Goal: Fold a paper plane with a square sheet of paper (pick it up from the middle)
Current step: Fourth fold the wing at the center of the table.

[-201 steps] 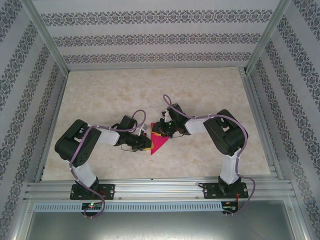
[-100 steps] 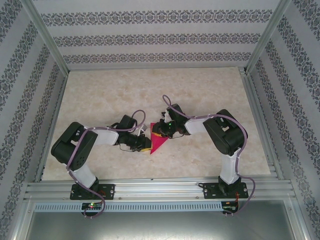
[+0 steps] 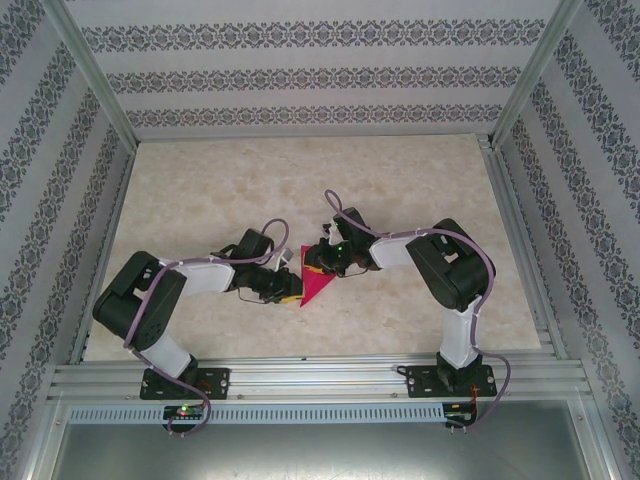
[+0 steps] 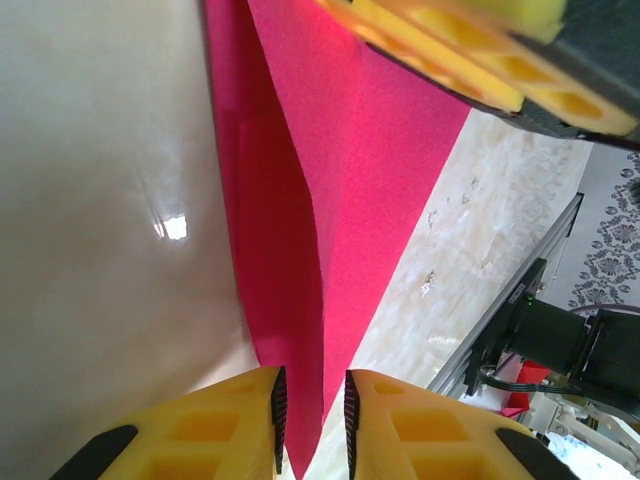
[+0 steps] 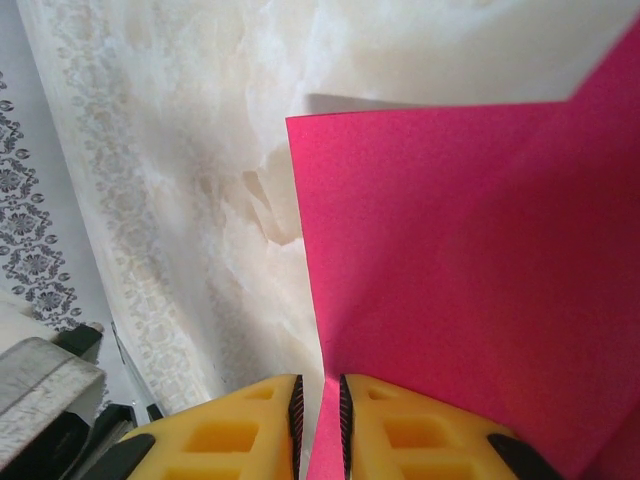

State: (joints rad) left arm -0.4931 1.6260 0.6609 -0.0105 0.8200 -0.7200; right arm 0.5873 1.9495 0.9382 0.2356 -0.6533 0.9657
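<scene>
Centrally, one folded square sheet of paper point(image 3: 315, 290); left fingers point(image 4: 225, 430) at its 7 o'clock, slightly apart astride the tip; right fingers point(image 5: 420, 435) at 12 o'clock, grip unclear.

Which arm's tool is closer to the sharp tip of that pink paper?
Left. The left tool has its fingers either side of the pink paper right at the sharp tip. The right tool sits at the opposite, wider end of the sheet.
</scene>
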